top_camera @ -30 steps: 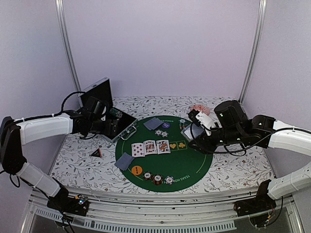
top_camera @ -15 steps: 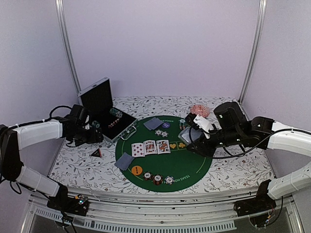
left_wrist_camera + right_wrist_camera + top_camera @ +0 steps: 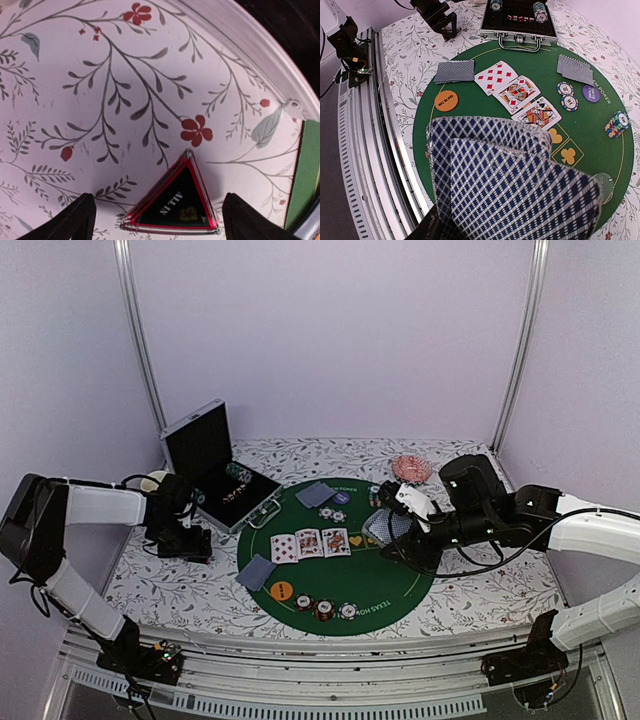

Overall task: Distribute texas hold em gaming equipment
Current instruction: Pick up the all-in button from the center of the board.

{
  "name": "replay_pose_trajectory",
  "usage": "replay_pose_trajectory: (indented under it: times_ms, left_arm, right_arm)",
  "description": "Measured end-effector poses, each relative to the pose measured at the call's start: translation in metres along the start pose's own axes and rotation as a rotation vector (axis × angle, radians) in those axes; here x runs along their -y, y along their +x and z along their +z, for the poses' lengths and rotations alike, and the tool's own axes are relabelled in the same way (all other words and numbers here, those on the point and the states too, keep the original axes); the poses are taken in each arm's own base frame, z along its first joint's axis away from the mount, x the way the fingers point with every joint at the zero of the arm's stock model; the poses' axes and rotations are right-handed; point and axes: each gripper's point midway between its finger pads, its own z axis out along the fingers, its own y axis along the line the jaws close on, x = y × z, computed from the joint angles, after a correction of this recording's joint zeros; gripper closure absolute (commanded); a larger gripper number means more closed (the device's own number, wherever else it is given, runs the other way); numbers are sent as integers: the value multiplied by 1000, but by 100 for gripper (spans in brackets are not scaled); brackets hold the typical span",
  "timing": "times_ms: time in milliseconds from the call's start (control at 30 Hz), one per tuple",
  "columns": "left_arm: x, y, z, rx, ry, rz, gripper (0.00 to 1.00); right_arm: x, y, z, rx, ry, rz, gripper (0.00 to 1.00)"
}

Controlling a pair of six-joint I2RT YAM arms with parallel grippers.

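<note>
Top external view: take the green mat as your reference. The left gripper is lowered to the tablecloth well to the left of the mat. The right gripper hangs above the mat's right half.

Left wrist view: the triangular marker lies flat on the cloth just left of the mat's edge. It is dark with a red border and reads "ALL IN". The fingers stand spread wide, one on each side of the marker. You cannot tell whether either finger touches it.

Right wrist view: the right gripper is clamped on a fan of cards, blue-checked backs toward the camera. The fan fills the lower frame and hides the fingers.

On the mat, check the following:
- Three face-up cards lie in a row at its centre.
- One face-down pair lies toward the mat's near left edge, and another pair toward its far edge.
- The orange disc sits beside the near-left pair.
- The purple disc and two chips sit beside the far pair.

An open case stands beyond the mat's far left edge.
</note>
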Motion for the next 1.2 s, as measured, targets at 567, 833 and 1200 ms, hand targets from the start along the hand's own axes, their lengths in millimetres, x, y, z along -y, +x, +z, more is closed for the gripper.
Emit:
replay_pose_trajectory:
  times_ms: [567, 833, 1200]
  left_arm:
    - [27, 26, -3, -37, 42, 73, 18]
    - [28, 32, -4, -64, 4, 110, 16]
    - [34, 20, 1, -77, -4, 125, 17]
  right_arm:
    - [-2, -1, 0, 2, -12, -4, 55]
    - [-4, -1, 0, 4, -26, -5, 55]
    - [-7, -5, -6, 24, -36, -12, 55]
